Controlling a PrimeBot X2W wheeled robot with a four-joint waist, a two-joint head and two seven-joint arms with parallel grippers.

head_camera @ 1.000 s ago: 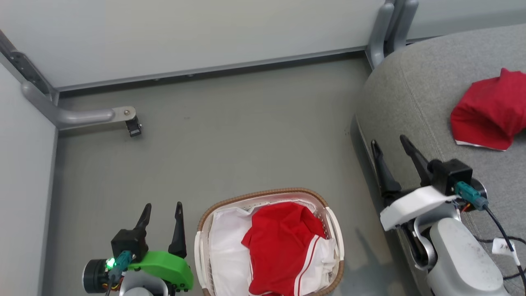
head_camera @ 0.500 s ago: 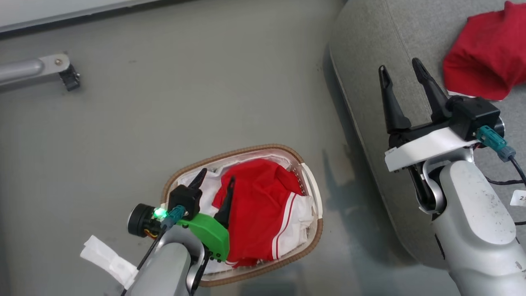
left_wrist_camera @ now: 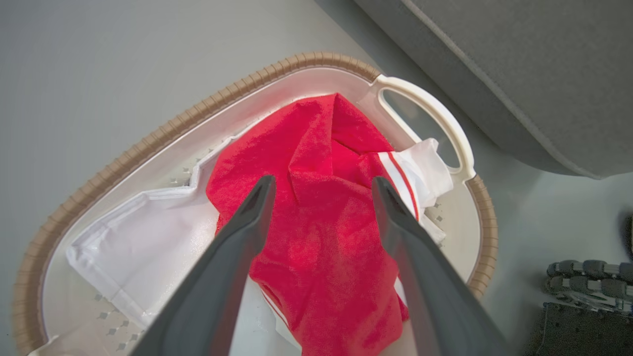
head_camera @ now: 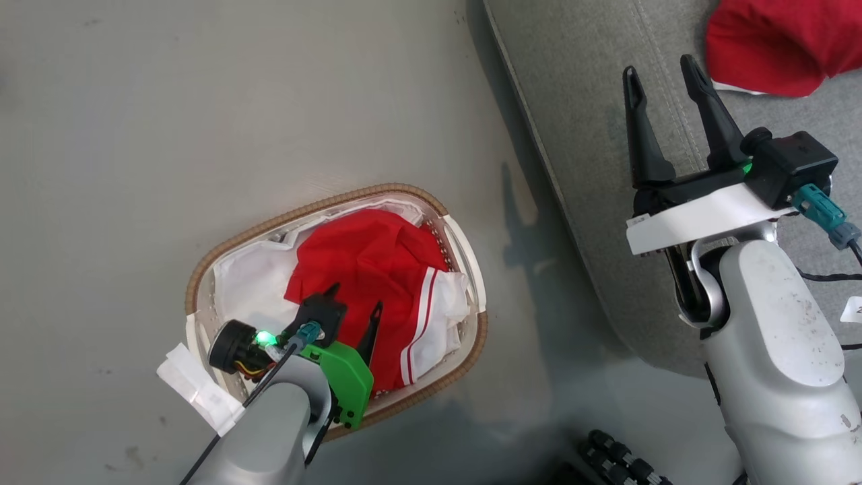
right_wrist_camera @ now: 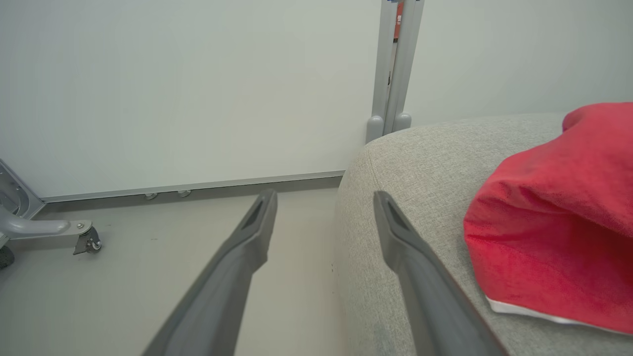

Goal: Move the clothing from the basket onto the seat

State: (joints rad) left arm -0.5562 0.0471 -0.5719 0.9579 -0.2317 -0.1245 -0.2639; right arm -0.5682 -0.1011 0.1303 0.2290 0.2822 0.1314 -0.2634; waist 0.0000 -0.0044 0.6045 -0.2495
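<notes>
Clothing: red heap in basket, just beneath left gripper, between its spread fingers. Gripper wide open, empty. Step: reaching to grab. Next: lower, pinch raised fold, miss white liner. Right gripper open, empty, above seat.

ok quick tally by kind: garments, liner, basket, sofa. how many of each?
Red garments: 2 (basket garment, sofa garment)
White liner sheet: 1
Basket: 1
Sofa: 1
Total: 5
</notes>
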